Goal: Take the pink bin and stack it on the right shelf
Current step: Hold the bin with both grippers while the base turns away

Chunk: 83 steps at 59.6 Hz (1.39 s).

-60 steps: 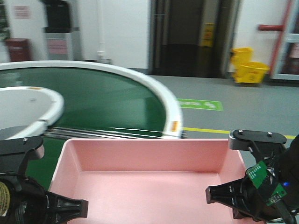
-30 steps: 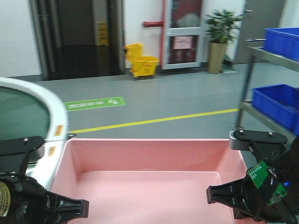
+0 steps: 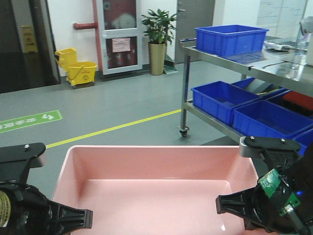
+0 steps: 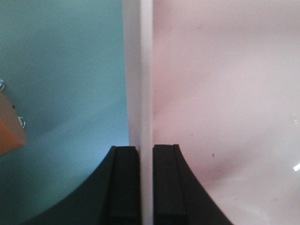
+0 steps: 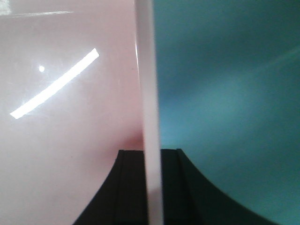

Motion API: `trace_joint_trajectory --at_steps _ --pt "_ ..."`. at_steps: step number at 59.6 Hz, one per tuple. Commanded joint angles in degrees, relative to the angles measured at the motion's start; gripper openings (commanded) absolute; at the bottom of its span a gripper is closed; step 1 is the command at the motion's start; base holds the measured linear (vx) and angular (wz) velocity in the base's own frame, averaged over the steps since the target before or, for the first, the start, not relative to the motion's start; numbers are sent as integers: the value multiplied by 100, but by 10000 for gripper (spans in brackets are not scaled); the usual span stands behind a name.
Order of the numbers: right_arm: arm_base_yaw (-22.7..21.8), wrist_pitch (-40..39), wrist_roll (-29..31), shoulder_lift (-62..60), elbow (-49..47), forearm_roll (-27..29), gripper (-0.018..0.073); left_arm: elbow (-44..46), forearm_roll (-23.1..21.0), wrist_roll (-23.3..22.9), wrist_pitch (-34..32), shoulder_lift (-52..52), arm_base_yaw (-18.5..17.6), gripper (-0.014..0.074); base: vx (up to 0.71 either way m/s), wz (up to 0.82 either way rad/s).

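Note:
The pink bin [image 3: 156, 191] fills the lower front view, held up between both arms, and nothing lies in it. My left gripper [image 3: 80, 218] is shut on its left wall; in the left wrist view the black fingers [image 4: 125, 183] of that gripper [image 4: 146, 154] pinch the pale rim [image 4: 140, 70]. My right gripper [image 3: 227, 204] is shut on the bin's right wall, its jaws [image 5: 152, 157] clamping the rim [image 5: 146, 70]. The right shelf [image 3: 254, 68], a stainless-steel two-tier rack, stands ahead on the right, apart from the bin.
A blue crate [image 3: 230, 39] sits on the shelf's top, and several more [image 3: 220, 100] [image 3: 271, 120] sit on its lower tier. A yellow mop bucket [image 3: 78, 68] and a potted plant [image 3: 157, 34] stand by the far wall. A yellow line [image 3: 112, 128] crosses the grey floor.
The view has swung to the right: the green round conveyor has left the frame and the steel shelf with blue crates has come in. Both grippers keep their hold on the bin.

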State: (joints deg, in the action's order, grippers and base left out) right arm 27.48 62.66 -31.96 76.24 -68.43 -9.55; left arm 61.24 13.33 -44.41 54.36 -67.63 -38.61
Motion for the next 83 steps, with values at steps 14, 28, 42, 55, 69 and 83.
trace_joint_trajectory --at_steps 14,28,42,55,69,83 --pt "-65 -1 -24 -171 -145 -641 -2 176 329 -40 -149 196 13 125 17 -26" --pt "-65 -1 -24 -171 -145 -641 -2 176 329 -40 -149 196 13 125 21 -22" --pt "-65 6 -24 -171 -145 -641 -2 176 329 -40 -149 196 13 125 26 -19" --pt "-65 6 -24 -171 -145 -641 -2 176 329 -40 -149 196 13 125 30 -21" --pt "-65 6 -24 -171 -145 -641 -2 176 329 -40 -149 196 13 125 33 -21" --pt "-65 6 -24 -171 -145 -641 -2 176 329 -40 -149 196 13 125 38 -10"
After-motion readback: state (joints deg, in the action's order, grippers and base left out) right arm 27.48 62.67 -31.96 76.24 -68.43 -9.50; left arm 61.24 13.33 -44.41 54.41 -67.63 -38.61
